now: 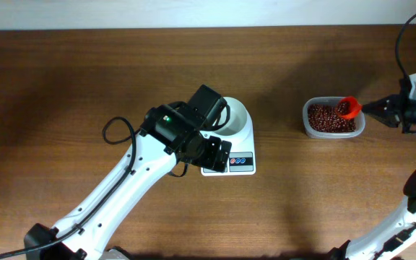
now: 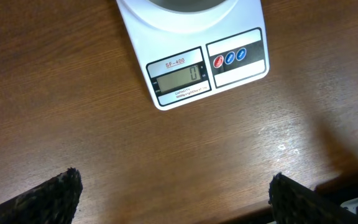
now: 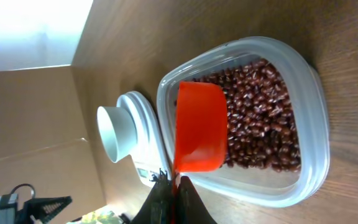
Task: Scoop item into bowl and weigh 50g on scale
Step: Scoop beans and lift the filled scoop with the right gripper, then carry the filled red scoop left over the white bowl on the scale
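hovering just beside the scale [image 2: 191, 68], the left end effector [image 2: 176, 199] is spread and empty. the bowl [image 1: 235, 115] sits on the scale, its left rim under that wrist. well to the right, the right end effector [image 3: 174, 193] pinches an orange scoop [image 3: 199, 134], long axis pointing bowlward, above the beans [image 1: 329, 119] in their tub [image 1: 305, 124]. between them lies bare desk [image 1: 85, 87]; the left wrist could crowd a pour.
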`<control>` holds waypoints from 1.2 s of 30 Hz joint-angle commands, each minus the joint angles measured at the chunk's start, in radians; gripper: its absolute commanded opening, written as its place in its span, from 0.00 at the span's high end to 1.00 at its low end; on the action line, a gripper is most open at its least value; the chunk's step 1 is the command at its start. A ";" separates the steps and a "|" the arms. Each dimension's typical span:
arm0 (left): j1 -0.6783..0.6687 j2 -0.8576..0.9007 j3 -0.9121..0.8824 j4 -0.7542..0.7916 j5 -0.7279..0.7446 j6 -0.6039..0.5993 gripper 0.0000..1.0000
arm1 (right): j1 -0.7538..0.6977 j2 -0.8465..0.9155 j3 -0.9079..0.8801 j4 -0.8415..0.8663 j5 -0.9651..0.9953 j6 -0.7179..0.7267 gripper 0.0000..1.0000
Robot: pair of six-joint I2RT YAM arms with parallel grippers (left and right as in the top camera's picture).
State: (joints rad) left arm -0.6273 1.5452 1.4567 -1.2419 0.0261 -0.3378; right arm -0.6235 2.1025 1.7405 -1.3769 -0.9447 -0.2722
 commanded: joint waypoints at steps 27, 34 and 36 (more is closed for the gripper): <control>-0.006 0.004 -0.001 -0.001 -0.006 -0.013 0.01 | 0.496 0.002 -0.009 -0.084 -0.257 -0.087 0.96; -0.006 0.004 -0.001 -0.001 -0.006 -0.013 0.01 | 0.620 0.002 -0.007 -0.010 -0.278 -0.087 0.96; -0.006 0.004 -0.001 -0.001 -0.006 -0.013 0.01 | 0.638 0.002 -0.007 0.017 -0.275 -0.087 0.96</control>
State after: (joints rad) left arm -0.6273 1.5452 1.4567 -1.2419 0.0261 -0.3378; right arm -0.0143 2.1029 1.7351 -1.3861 -1.1889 -0.3439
